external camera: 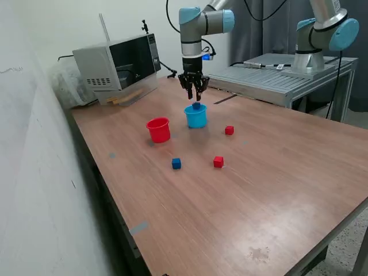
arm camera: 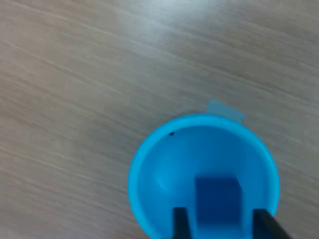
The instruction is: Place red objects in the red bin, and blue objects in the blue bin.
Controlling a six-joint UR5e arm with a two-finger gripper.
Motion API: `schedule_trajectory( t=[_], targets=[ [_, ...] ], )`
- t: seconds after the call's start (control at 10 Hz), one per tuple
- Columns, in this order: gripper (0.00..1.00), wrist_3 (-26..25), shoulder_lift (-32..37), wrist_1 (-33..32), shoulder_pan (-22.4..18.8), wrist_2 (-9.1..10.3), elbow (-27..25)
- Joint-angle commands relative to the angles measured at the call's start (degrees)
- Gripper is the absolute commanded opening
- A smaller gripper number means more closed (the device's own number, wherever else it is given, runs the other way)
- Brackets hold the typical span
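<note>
Fingers (arm camera: 179, 221) above one blue cube (arm camera: 218, 201)

Two red cubes (external camera: 229, 130), two blue cubes (external camera: 176, 164), two cups (external camera: 158, 130)

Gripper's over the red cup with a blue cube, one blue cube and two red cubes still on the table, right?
Wrong cup. In the exterior view the gripper is over the light blue cup with the blue cube; the wrist view agrees. The rest holds.

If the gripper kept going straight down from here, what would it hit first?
Most likely the blue cube between its fingers, above the open light blue cup; the gripper hangs directly over both. Depth is uncertain.
</note>
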State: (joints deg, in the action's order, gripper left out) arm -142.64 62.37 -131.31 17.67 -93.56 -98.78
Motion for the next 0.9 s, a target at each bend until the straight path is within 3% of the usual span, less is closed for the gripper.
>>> schedule_trajectory(
  t=[0.0,0.6,0.7,0.8],
  targets=[
    [1.00,-0.18,-0.58,-0.09,0.09,-0.22,0.08],
    [1.00,-1.75,3.81,0.08,-7.81,0.65,-5.46],
    [1.00,-7.51,3.90,0.17,-8.78,4.92,-5.55],
    [1.00,-9.83,3.90,0.17,-9.32,6.88,-5.72]
  ],
)
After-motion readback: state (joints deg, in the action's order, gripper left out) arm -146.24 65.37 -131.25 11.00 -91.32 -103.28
